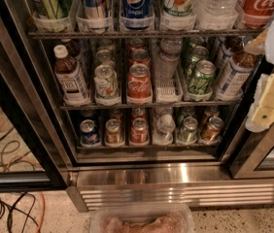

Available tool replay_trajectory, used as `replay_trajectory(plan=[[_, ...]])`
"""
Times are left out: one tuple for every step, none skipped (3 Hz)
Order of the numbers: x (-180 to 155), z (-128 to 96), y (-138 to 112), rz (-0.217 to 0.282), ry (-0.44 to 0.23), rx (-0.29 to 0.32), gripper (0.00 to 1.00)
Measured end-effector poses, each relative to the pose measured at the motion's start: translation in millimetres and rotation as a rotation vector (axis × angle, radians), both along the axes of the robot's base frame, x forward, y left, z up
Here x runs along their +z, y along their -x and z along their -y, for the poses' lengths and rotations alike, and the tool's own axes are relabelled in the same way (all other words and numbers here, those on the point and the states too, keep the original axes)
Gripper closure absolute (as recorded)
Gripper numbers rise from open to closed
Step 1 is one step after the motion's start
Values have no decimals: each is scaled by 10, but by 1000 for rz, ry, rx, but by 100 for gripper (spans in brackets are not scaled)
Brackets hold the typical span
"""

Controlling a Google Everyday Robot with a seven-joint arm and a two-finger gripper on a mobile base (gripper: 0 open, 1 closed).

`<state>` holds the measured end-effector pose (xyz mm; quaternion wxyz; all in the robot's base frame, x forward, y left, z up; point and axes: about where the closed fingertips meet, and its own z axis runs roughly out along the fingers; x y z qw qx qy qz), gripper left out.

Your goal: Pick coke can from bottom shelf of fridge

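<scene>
The fridge (54,106) stands open in front of me, its ribbed steel base (185,191) low in the view. On the bottom shelf (146,152) a red coke can (139,130) stands upright in the middle lane. A gold-brown can (113,131) is on its left and a clear bottle (163,128) on its right. A blue-and-silver can (89,132) stands at the shelf's left end. My gripper (265,113), white and cream, hangs at the right edge of the view, up and to the right of the coke can and well apart from it.
The middle tier holds another red coke can (139,84), green cans (201,76) and bottles (70,76). The top tier holds a Pepsi can (136,4) and a large coke can (261,4). A glass door (268,154) is at right. Cables (6,149) lie on the floor at left. A clear plastic tub (142,221) is below.
</scene>
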<state>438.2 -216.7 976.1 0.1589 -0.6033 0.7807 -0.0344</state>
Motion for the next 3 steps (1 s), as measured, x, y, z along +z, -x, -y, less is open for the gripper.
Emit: replay_trajectory(plan=[[0,0,0,0,0,0,0],[54,-67,14,23,27,25,0],[115,-207,293,96,18,-5,0]])
